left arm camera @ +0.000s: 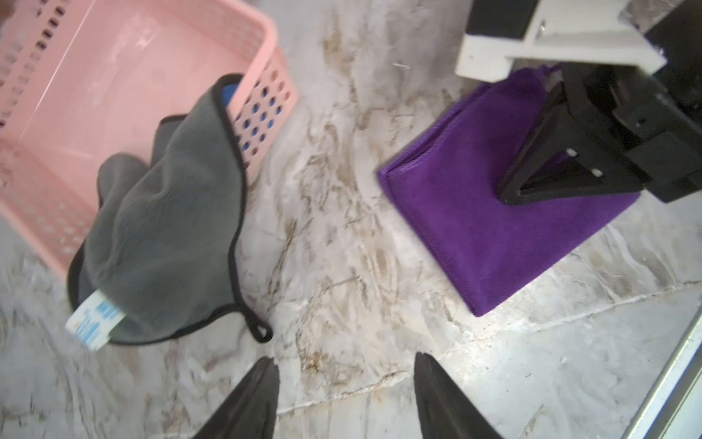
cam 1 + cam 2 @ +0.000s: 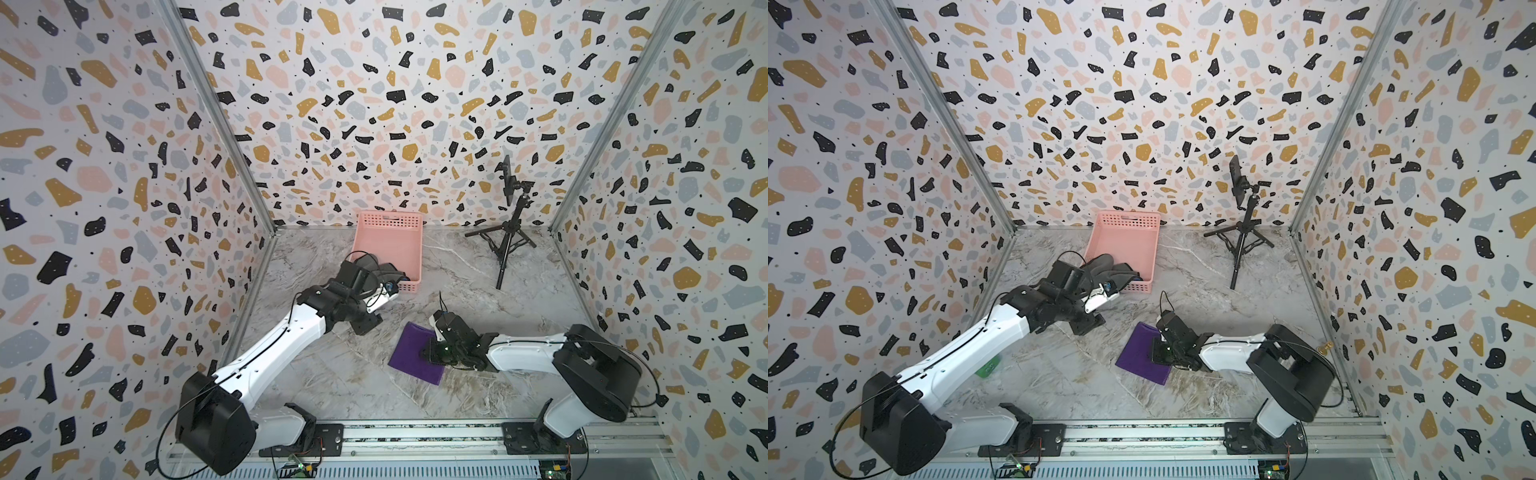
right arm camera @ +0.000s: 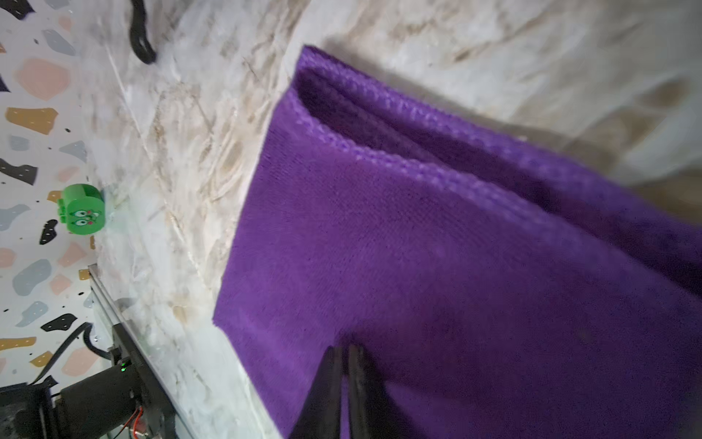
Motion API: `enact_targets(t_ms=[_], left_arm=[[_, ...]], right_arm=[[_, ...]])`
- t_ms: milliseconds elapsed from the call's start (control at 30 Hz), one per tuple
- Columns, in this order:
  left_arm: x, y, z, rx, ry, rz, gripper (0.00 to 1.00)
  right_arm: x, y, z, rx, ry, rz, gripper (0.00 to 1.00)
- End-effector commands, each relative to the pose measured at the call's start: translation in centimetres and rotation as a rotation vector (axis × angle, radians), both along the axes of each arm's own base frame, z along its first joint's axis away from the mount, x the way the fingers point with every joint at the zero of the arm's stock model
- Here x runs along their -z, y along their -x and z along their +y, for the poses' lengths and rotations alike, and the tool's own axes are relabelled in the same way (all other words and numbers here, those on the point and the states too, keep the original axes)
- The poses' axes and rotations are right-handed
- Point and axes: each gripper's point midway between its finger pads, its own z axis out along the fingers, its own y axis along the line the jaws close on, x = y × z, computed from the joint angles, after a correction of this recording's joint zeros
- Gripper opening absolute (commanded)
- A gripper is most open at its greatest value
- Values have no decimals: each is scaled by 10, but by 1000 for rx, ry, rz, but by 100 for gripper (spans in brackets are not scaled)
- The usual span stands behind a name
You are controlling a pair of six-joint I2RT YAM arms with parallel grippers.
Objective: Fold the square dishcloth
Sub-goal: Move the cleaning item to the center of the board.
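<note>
- The folded purple square dishcloth (image 2: 409,359) (image 3: 456,266) lies flat on the marble-patterned tabletop (image 2: 332,374), near its middle in both top views.
- The right gripper (image 3: 343,349) reaches in from 3 o'clock. Its fingers are clenched together, and their tips rest on top of the cloth with nothing between them.
- The left gripper (image 1: 343,361) hangs over bare table at 10 o'clock of the cloth, its fingers released and empty.
- A pink perforated plastic basket (image 2: 390,237) sits at 12 o'clock, and a grey black-edged cloth (image 1: 163,228) is draped over its near rim.
- A black tripod (image 2: 509,232) stands at 1 o'clock.
- A green toy block (image 2: 987,368) sits at 9 o'clock.
</note>
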Motion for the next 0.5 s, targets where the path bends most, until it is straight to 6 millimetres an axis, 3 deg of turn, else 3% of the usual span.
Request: enact_targets(t_ms=[0, 67, 200, 300, 467], left_arm=[[-7, -6, 23, -101, 51, 38, 72], [-9, -15, 37, -163, 65, 19, 79], [-9, -26, 55, -242, 94, -6, 81], [-6, -29, 58, -255, 99, -10, 82], [4, -29, 60, -253, 76, 11, 82]], right_arm=[[12, -16, -8, 43, 6, 23, 11], [18, -32, -27, 115, 18, 35, 11], [26, -67, -85, 311, 88, 44, 11], [30, -97, -131, 494, 99, 60, 11], [33, -139, -175, 670, 93, 68, 10]])
